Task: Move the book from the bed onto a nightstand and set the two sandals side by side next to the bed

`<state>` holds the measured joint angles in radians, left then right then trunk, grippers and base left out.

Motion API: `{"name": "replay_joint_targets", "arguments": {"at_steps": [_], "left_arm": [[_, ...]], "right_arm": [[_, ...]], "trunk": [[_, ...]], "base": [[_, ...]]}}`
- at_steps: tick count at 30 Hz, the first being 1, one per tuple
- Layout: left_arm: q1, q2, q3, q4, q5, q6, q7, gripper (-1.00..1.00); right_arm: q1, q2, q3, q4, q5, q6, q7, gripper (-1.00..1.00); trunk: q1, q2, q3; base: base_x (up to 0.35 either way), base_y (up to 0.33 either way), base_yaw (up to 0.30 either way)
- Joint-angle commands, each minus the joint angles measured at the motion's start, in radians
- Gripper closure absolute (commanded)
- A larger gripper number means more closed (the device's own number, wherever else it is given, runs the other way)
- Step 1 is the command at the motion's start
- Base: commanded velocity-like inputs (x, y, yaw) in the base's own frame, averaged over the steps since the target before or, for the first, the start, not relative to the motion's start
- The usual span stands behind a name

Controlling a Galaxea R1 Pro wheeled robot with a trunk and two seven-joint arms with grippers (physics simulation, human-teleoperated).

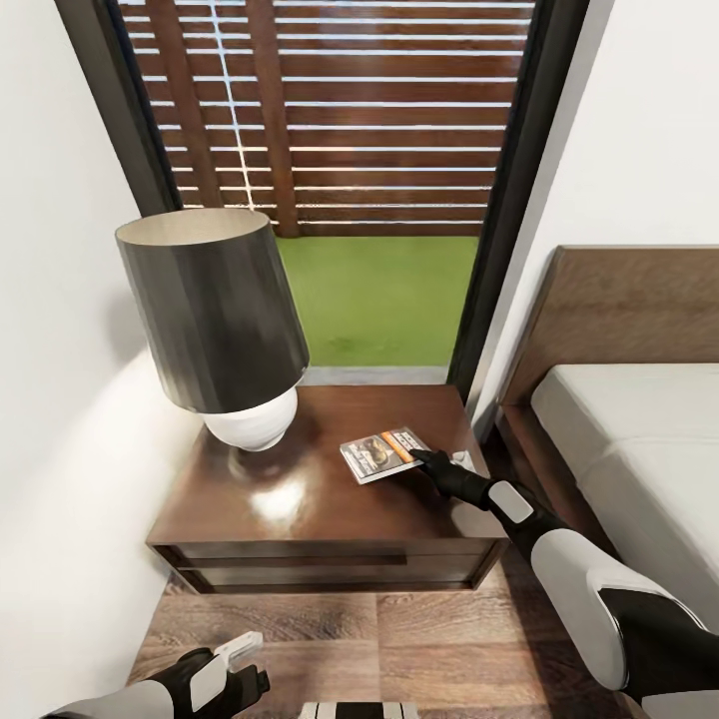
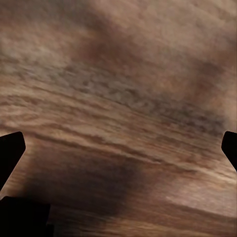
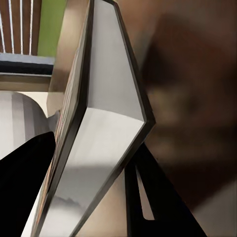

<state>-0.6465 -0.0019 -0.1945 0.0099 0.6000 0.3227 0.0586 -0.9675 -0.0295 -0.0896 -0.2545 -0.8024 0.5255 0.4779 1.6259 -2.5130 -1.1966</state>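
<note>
Head view: your right gripper (image 1: 427, 458) is clamped on the book (image 1: 382, 453), which is above the nightstand (image 1: 300, 499) beside the lamp (image 1: 225, 320). Your left gripper (image 1: 245, 667) hangs over the floor (image 2: 118, 98), fingers spread, holding nothing.

Right pincer (image 1: 427, 461) gripping book (image 1: 380, 453) over nightstand (image 1: 300, 509), lamp (image 1: 215, 325) beside, bed (image 1: 629, 449) right

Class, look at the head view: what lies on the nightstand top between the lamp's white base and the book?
Nothing: between the lamp and the book, held by the right gripper, is bare nightstand wood, seen in the head view.
</note>
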Motion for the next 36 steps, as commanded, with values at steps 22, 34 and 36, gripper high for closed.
{"name": "replay_joint_targets", "arguments": {"at_steps": [22,34,36], "left_arm": [[-0.001,0.000,-0.008,0.001,0.011,0.002,0.003,-1.00],[-0.001,0.000,-0.008,0.001,0.011,0.002,0.003,-1.00],[-0.001,0.000,-0.008,0.001,0.011,0.002,0.003,-1.00]], "right_arm": [[0.000,0.000,-0.009,0.000,0.000,0.008,0.001,1.00],[0.000,0.000,-0.010,0.000,0.000,0.008,0.001,1.00],[0.000,0.000,-0.010,0.000,0.000,0.008,0.001,1.00]], "trunk": [[0.000,0.000,-0.001],[0.000,0.000,-0.001],[0.000,0.000,-0.001]], "base": [[0.026,0.000,0.000],[0.016,0.000,0.000],[0.001,0.000,0.000]]}}
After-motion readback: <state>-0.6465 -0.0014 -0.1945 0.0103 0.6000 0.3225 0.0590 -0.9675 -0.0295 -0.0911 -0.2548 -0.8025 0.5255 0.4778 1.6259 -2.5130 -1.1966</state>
